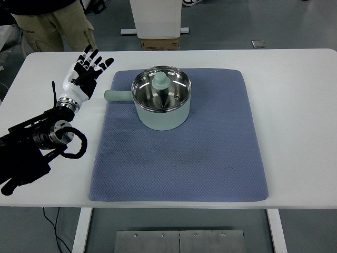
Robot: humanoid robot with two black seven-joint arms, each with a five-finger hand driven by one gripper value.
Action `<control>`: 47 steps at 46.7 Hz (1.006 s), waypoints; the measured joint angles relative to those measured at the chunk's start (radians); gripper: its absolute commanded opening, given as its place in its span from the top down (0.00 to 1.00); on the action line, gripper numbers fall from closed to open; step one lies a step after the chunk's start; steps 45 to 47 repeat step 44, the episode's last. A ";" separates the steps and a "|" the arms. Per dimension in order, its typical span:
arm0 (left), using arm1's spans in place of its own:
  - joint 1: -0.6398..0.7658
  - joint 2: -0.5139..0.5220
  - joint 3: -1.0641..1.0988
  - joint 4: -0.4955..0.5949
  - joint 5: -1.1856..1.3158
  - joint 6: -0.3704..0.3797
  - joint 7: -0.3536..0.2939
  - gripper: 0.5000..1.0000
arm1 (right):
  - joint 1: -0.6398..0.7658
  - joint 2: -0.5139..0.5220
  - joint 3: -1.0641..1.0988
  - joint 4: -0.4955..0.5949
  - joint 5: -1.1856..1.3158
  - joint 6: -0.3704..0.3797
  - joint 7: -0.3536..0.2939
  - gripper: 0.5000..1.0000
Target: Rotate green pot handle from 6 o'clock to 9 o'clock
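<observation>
A pale green pot with a glass lid and a green knob stands on the blue mat, toward its back left. Its handle points left, toward 9 o'clock. My left hand is over the white table left of the mat, a short way up and left of the handle tip, not touching it. Its fingers are spread and hold nothing.
The white table carries the mat. A person in tan trousers stands behind the table's back left corner. A white stand base and a cardboard box sit on the floor behind the table.
</observation>
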 measured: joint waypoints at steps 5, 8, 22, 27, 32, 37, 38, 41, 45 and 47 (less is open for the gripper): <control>0.009 0.000 0.000 0.000 0.000 -0.001 0.000 0.00 | 0.000 0.000 0.000 0.000 0.000 0.000 0.000 0.00; 0.015 0.000 0.000 0.000 0.001 -0.002 0.000 0.00 | 0.000 0.000 0.000 0.001 0.000 0.000 0.000 0.00; 0.030 0.000 0.000 0.000 0.004 -0.004 0.000 0.00 | 0.000 0.000 -0.001 0.000 0.000 0.000 0.000 0.00; 0.029 -0.001 0.000 0.000 0.005 -0.004 0.000 0.00 | 0.000 0.000 0.000 0.000 0.000 0.000 0.000 0.00; 0.028 -0.002 0.000 0.000 0.005 -0.005 0.000 0.00 | -0.001 0.000 0.000 0.000 -0.001 0.000 0.000 0.00; 0.028 -0.002 0.000 0.000 0.005 -0.005 -0.001 0.00 | -0.001 0.000 0.000 0.000 -0.001 0.000 0.000 0.00; 0.028 -0.002 0.000 0.000 0.005 -0.004 -0.001 0.00 | 0.000 0.000 0.000 0.000 0.000 0.000 0.000 0.00; 0.028 -0.002 -0.007 0.000 0.005 -0.004 -0.001 0.00 | 0.000 0.000 -0.001 0.000 0.000 0.000 0.000 0.00; 0.028 -0.002 -0.013 0.000 0.006 -0.004 -0.001 0.00 | 0.000 0.000 -0.001 0.000 0.000 0.000 0.000 0.00; 0.028 -0.002 -0.013 0.000 0.006 -0.004 -0.001 0.00 | 0.000 0.000 -0.001 0.000 0.000 0.000 0.000 0.00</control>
